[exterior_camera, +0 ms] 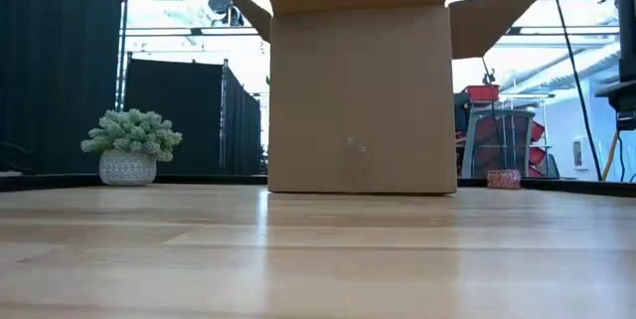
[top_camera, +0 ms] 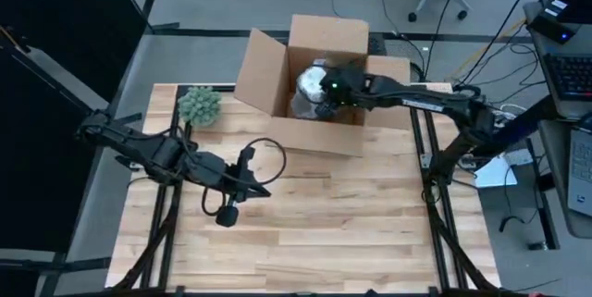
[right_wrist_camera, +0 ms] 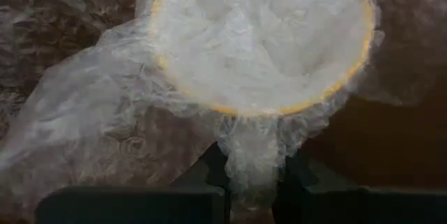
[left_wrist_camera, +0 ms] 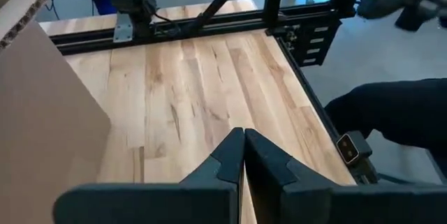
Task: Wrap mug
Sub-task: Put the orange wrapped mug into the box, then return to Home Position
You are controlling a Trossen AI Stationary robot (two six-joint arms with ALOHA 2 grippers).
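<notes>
I see bare table (top_camera: 351, 232) in front of the cardboard box (top_camera: 305, 84) near its far edge. Inside lies the wrapped mug (top_camera: 313, 82), mostly hidden; my right gripper (right_wrist_camera: 250, 165) pinches its bubble wrap (right_wrist_camera: 91, 119). My left gripper (left_wrist_camera: 243, 155), clenched empty, waits mid-table.

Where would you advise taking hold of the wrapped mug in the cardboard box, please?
Probably by the gathered tail of wrap below the rim of the wrapped mug, coming down through the open top of the cardboard box. The right gripper already pinches that bunch; the bundle itself looks too wide for the jaws.
</notes>
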